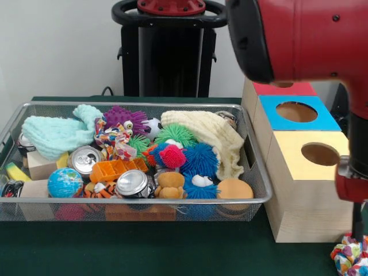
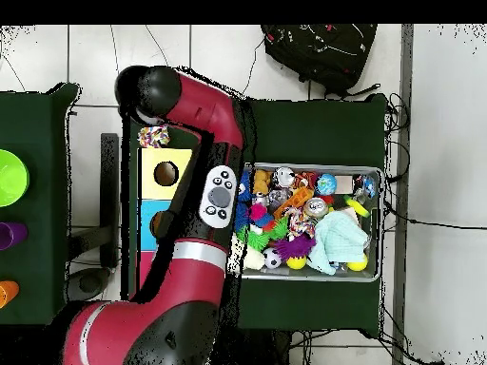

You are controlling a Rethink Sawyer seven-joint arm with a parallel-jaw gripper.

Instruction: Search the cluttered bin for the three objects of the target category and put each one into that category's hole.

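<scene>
The wire mesh bin (image 1: 144, 202) is full of clutter and also shows in the overhead view (image 2: 377, 228). One spotted cloth knot (image 1: 115, 138) lies in the bin next to a purple spiky toy. Another spotted cloth knot (image 1: 349, 256) is at table level in front of the yellow-topped box, outside the bin; from above it (image 2: 153, 136) lies just beyond that box. My gripper (image 1: 357, 229) hangs straight over this knot, mostly cut off by the frame edge. The yellow box's hole (image 1: 319, 154) (image 2: 165, 174) is open and dark. A third knot does not show.
The blue-topped box (image 1: 322, 121) and red-topped box (image 1: 261, 88) stand behind the yellow one. The bin holds spiky balls (image 1: 199, 158), cans (image 1: 132, 183), a globe ball (image 1: 65, 182), a teal cloth (image 1: 54, 135) and a cream cloth (image 1: 213, 135). Coloured bowls (image 2: 9, 177) sit on a side table.
</scene>
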